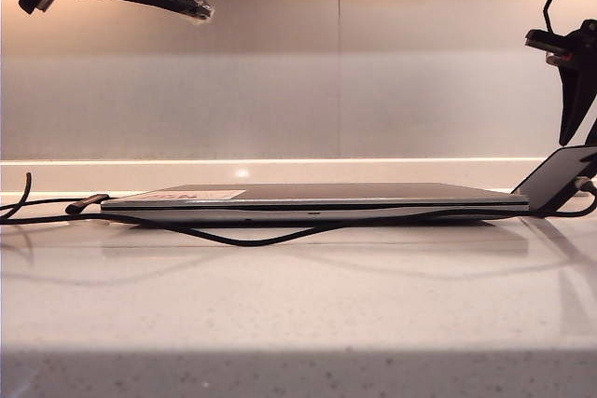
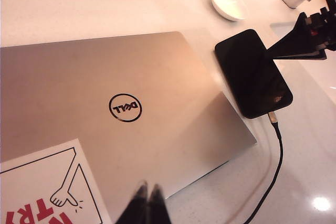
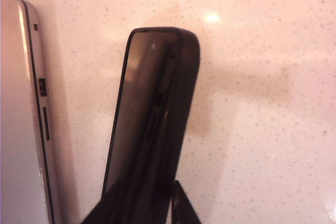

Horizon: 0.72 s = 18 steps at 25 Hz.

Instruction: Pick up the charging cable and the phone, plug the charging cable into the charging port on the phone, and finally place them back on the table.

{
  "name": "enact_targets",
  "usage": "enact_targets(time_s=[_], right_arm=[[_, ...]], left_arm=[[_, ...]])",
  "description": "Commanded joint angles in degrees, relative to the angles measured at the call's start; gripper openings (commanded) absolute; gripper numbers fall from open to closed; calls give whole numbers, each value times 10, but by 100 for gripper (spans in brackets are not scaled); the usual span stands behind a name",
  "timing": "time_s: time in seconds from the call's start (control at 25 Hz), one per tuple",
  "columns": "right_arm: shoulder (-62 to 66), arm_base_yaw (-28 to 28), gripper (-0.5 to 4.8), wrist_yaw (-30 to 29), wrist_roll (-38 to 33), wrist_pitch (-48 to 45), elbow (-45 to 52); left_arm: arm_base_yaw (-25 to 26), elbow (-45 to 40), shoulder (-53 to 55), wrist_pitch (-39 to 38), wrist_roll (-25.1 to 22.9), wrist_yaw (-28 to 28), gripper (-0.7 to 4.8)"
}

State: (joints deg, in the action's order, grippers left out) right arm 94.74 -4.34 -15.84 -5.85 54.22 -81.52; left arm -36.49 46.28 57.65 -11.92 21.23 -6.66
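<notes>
Phone [image 2: 253,73] lies tilted beside the laptop [image 2: 121,114], one end on the tabletop [image 1: 298,305], cable [image 2: 270,174] plugged in. I think I'm at the putting-down step; next I let go fully. My left fingers [image 2: 148,203] are shut, empty. My right fingers [image 3: 178,203] sit part open around the phone's edge.

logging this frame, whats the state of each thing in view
phone: tilted, one end raised off the table, cable plugged in
charging cable: plug in the phone's end, cord trailing on the table
laptop: closed, flat
left gripper: shut, empty, above the laptop
right gripper: straddling the phone's edge
dish: empty
</notes>
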Motion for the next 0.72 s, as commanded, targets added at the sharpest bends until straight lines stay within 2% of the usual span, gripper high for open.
enact_targets(time_s=[0.04, 0.2, 0.28, 0.32, 0.56, 0.72], right_arm=[[-6, 1, 127, -1, 3, 13, -10], [-13, 1, 118, -2, 3, 18, -19], [-30, 2, 7, -1, -2, 31, -24], [-39, 4, -9, -2, -2, 34, -24], [-118, 36, -8, 7, -1, 29, -14], [-210, 66, -8, 13, -2, -69, 61]], left_arm=[[0, 2, -3, -5, -3, 0, -6], [0, 2, -3, -11, -3, 0, -6], [0, 3, -14, -13, -3, 0, -6], [0, 4, -20, -14, -3, 0, -6], [0, 11, -79, -61, -3, 0, -6], [0, 9, -119, -106, -3, 0, -6]])
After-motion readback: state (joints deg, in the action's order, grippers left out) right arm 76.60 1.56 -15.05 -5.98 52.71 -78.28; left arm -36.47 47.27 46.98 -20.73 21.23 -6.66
